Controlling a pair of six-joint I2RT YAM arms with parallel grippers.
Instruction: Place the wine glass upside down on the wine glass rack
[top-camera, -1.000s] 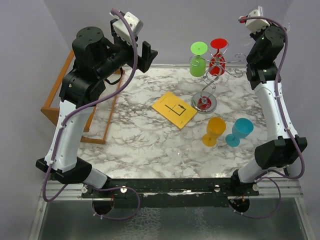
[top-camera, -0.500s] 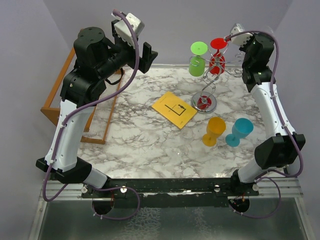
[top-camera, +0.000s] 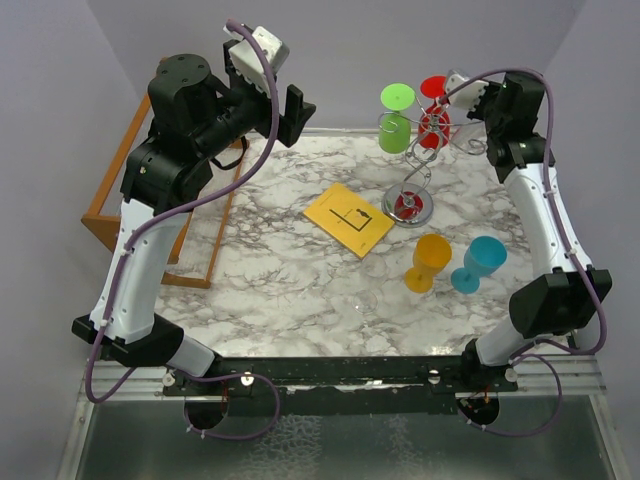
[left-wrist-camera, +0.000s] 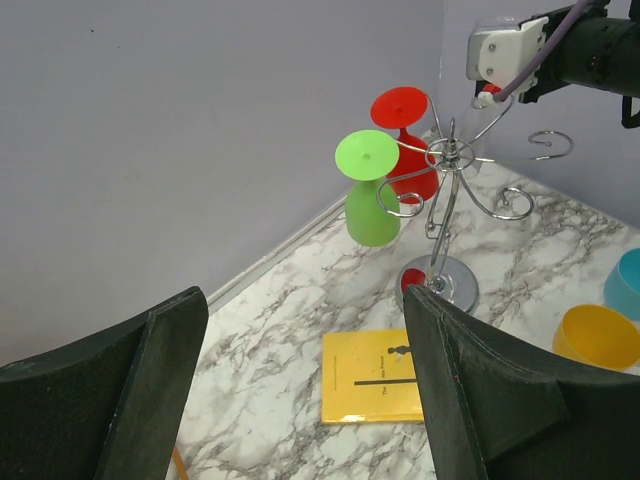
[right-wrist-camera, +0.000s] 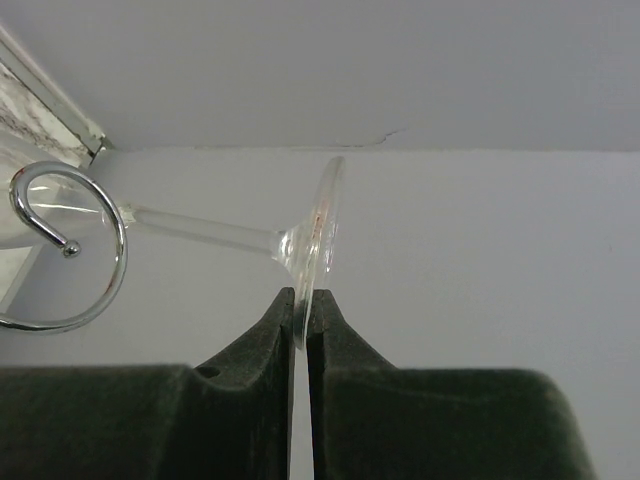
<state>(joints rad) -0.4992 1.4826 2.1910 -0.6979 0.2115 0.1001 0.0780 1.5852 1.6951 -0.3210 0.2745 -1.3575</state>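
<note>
- At nine o'clock of the table (top-camera: 280, 280), off its edge: a wooden rack (top-camera: 110, 190), no part of this job.
- At ten o'clock, high above the marble: the left gripper (left-wrist-camera: 305, 310), fingers spread wide, holding nothing. Best left parked there, well apart from the stand.
- Near the centre: a yellow booklet (top-camera: 350, 218), lying flat.
- At one o'clock: the wine glass rack (top-camera: 412, 180), a silver wire stand. Already hung upside down on it: a green glass (top-camera: 396, 125) and a red glass (top-camera: 435, 120), side by side.
- At four o'clock: an orange glass (top-camera: 430, 262) and a blue glass (top-camera: 480, 262), upright, just beside each other.
- At two o'clock, level with the top of the stand: the right gripper (right-wrist-camera: 302, 310), closed to a narrow pinch on the rim of the foot of the clear wine glass (right-wrist-camera: 318, 240).
- In the wrist view: stem running toward nine o'clock, crossing a curled hook (right-wrist-camera: 70, 250). Cannot tell whether the stem is inside the curl or only behind it.
- To do this step well: slide the stem fully into the curl, foot above the wire and bowl hanging below.
- Move slowly and level; a knock could sway the stand and shake the red glass nearby.
- Let go only once the foot rests on the wire.
</note>
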